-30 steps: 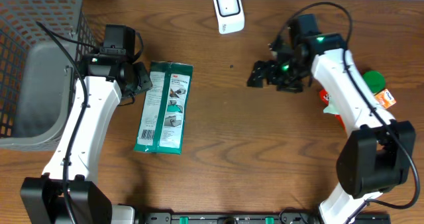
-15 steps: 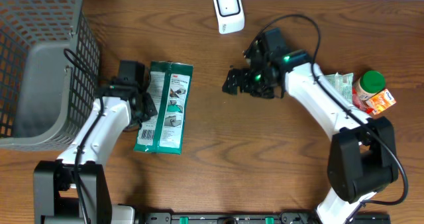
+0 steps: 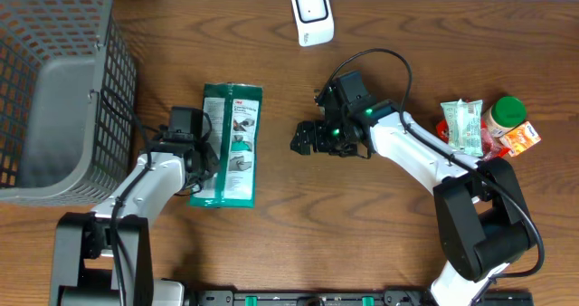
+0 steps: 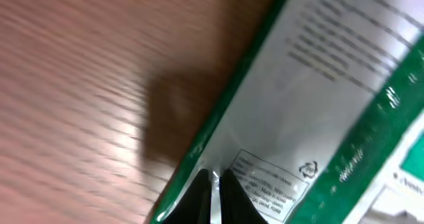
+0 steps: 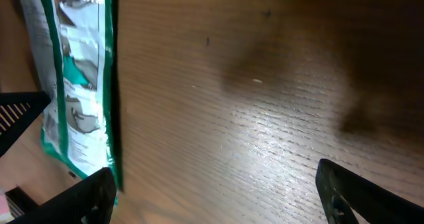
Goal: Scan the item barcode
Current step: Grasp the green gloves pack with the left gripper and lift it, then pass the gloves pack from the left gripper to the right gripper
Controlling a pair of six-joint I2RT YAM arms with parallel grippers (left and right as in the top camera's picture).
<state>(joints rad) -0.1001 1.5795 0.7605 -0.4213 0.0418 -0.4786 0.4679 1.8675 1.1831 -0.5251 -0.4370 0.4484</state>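
Wooden table (image 3: 271,243): my closed left gripper (image 4: 213,179) at the left edge of the top-to-bottom green pouch (image 3: 232,148); spread right gripper (image 3: 300,139) farther off.

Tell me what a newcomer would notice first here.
The green-and-white packet lies flat left of centre, with the left gripper shut at its edge. Then comes the right gripper, open above the table near the middle. The grey wire basket fills the top-left corner, and a white scanner stands at the top edge.
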